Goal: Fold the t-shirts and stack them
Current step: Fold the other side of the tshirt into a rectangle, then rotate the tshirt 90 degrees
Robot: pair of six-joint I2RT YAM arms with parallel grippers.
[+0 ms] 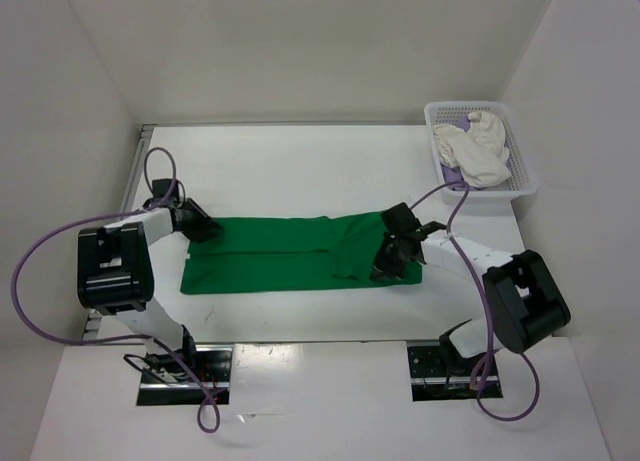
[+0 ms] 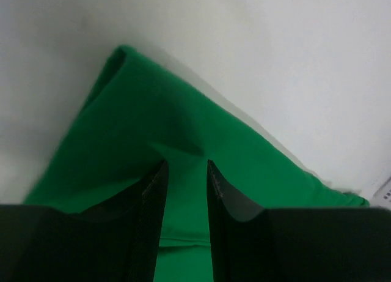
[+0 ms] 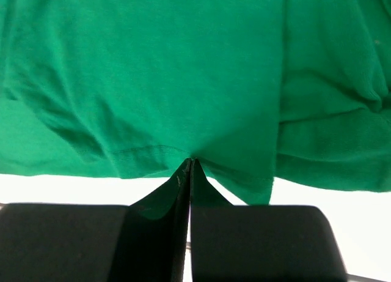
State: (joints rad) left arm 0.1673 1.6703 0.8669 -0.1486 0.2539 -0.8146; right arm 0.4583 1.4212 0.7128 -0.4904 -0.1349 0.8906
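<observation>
L tool (image 2: 185, 166) empty, R tool (image 3: 190, 164) pinches soft green t-shirt (image 1: 280, 256); folded long rectangle.

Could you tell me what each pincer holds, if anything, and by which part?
Only one holds the green t-shirt: the right pincer grips a hemmed edge, the left pincer is empty, near its opposite end.

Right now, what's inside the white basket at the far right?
A crumpled white t-shirt fills most of the basket. A bit of lavender t-shirt shows under its near-left edge. The rest of that one is covered, so how it lies cannot be told.
</observation>
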